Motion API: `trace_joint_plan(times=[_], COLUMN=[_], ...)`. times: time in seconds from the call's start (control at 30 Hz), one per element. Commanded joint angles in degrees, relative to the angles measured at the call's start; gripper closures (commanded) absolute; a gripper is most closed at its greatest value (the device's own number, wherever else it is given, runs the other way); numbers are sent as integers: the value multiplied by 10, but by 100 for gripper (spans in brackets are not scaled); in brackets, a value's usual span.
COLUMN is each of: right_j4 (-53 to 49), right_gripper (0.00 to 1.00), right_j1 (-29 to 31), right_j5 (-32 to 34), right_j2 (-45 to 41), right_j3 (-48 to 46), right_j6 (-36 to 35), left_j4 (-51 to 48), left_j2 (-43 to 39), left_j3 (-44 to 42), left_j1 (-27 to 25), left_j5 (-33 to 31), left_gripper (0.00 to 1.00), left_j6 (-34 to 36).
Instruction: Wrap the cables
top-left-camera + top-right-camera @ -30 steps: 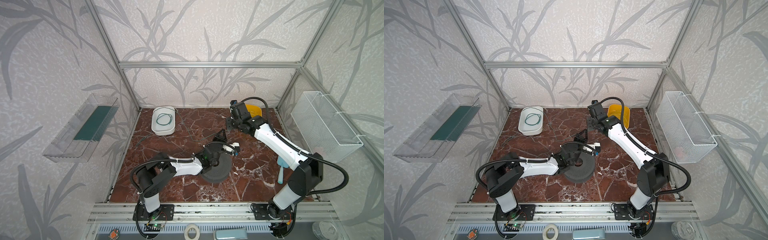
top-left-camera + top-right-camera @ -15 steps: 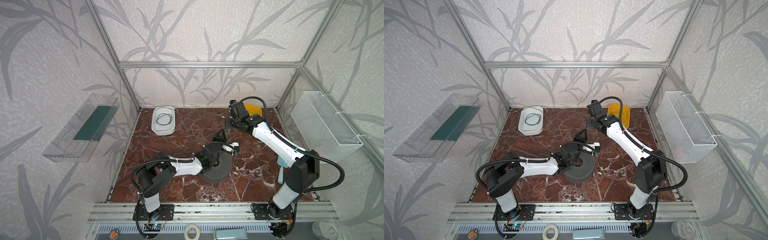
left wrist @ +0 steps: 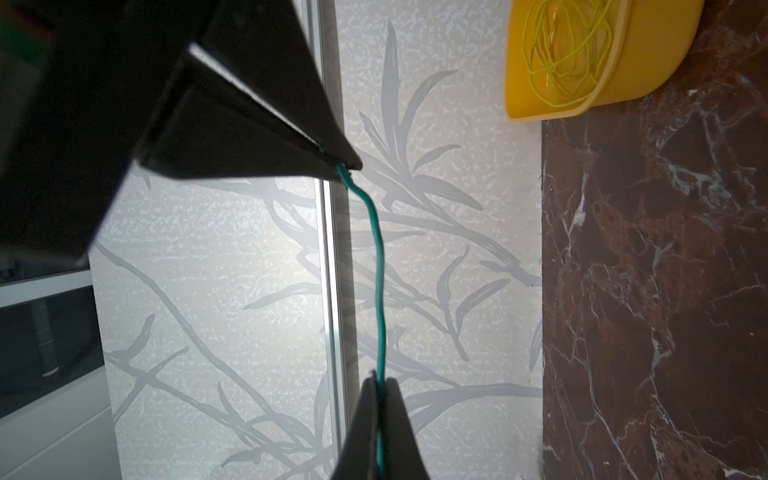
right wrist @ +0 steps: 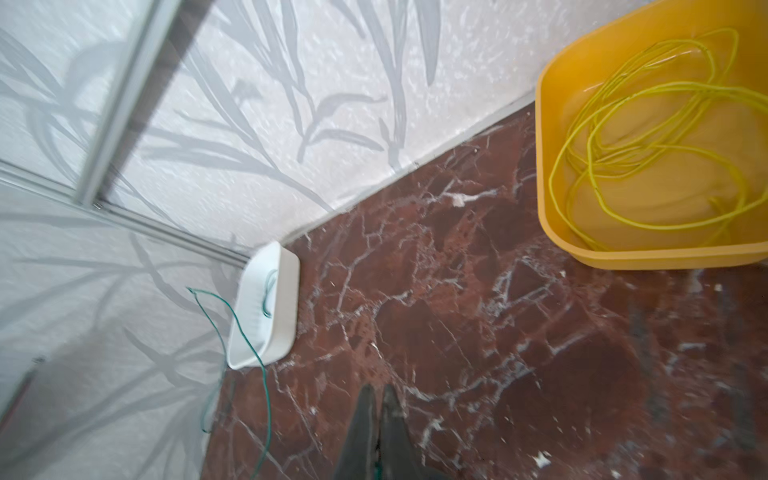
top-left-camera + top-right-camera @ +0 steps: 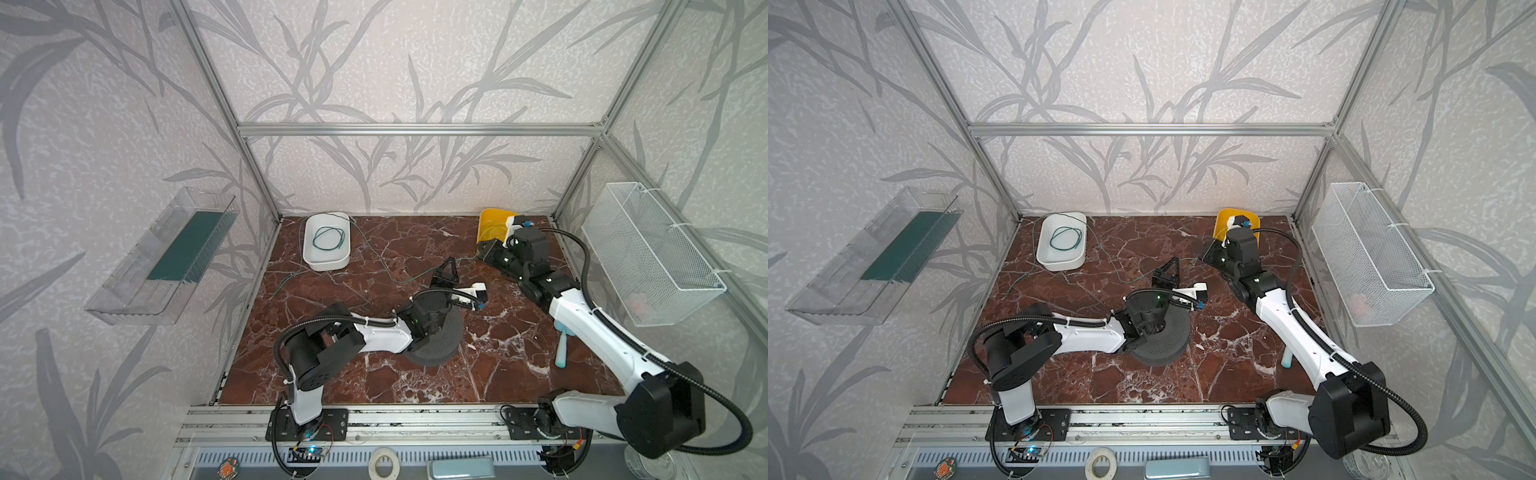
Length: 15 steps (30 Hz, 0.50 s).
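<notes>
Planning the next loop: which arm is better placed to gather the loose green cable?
Left, probably. The left gripper and right gripper are both shut on the green cable, but the slack trails from the left one toward the white bin, on its side.

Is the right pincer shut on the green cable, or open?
Shut on it: in the left wrist view the right pincer is closed, the green cable emerging from its tips toward the left pincer.

Your left gripper (image 5: 451, 261) is pinched closed, pointing away from its base. Your right gripper (image 5: 480, 250) is also closed and faces it, tips near but apart.
</notes>
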Motion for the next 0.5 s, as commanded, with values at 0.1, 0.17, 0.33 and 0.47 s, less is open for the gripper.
trace_joint_plan(times=[0.1,0.17,0.33,0.47], right_j4=[253,288,335,357], right_gripper=[100,100,100,100], right_j1=[-39,-39,-44,-49], right_j5=[98,109,120,111], right_j2=[-65,-74,-85,-79], right_j3=[-107,-127,-152,-164], right_j6=[181,210,261,304], left_j4=[77,93,103,72], left_j2=[30,38,33,5], left_j3=[34,41,38,30], left_j1=[19,19,18,16], left_j5=[-150,-159,-164,-167], left_gripper=[100,100,100,100], left_j6=[-11,-11,-33,-83])
